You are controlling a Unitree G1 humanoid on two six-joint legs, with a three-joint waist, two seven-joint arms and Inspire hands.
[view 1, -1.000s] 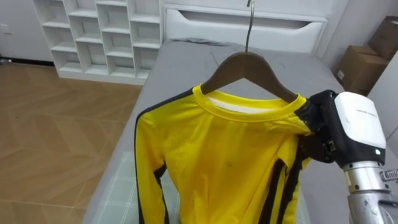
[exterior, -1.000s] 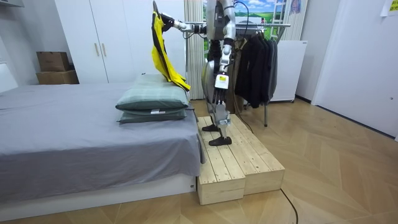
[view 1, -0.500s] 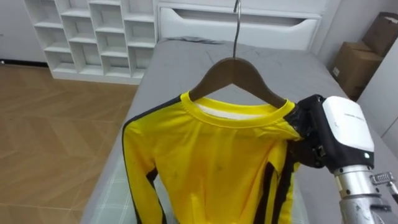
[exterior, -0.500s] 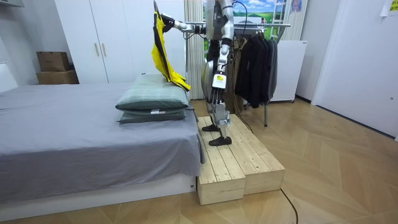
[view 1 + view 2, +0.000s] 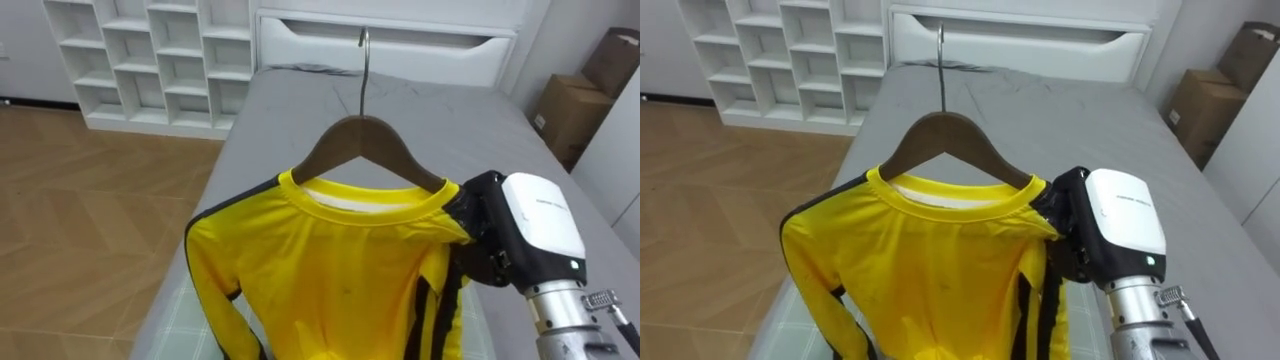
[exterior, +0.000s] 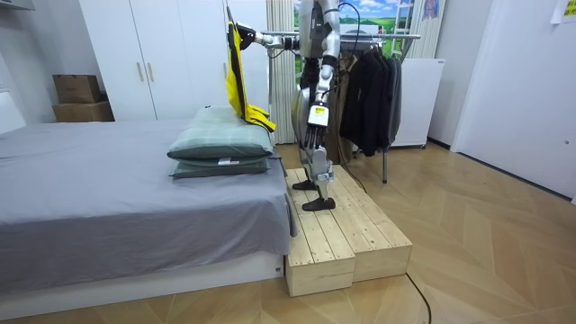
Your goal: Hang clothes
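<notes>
Your right hand [image 5: 497, 238] comes in at 4 o'clock of the left eye view. Its dark fingers [image 5: 462, 203] are closed round the shoulder end of the yellow shirt [image 5: 340, 270], pinching cloth and hanger together at that one spot. The shirt has black stripes down its sleeves and sides. It sits on a wooden hanger [image 5: 365, 140] and fills the view from the centre down to 6 o'clock, held up in the air with its neckline facing you. The hanger's metal hook [image 5: 363, 58] stands up toward 12 o'clock and is caught on nothing. Behind the shirt the grey bed [image 5: 450, 110] runs away to a white headboard [image 5: 400, 40] at 12 o'clock. White open shelving [image 5: 150, 50] is at 11 o'clock, cardboard boxes [image 5: 590, 95] at 2 o'clock and wooden floor [image 5: 80, 200] at 9 o'clock. In the room view you stand upright on a low wooden platform [image 6: 346, 238] beside the bed. Your right arm reaches out toward 9 o'clock, so the shirt hangs over the stacked pillows [image 6: 220, 144]. A clothes rack [image 6: 373, 90] with dark garments is just behind you at 3 o'clock. Your left hand [image 6: 310, 137] hangs by your side there, and its set you cannot tell from this far off.
</notes>
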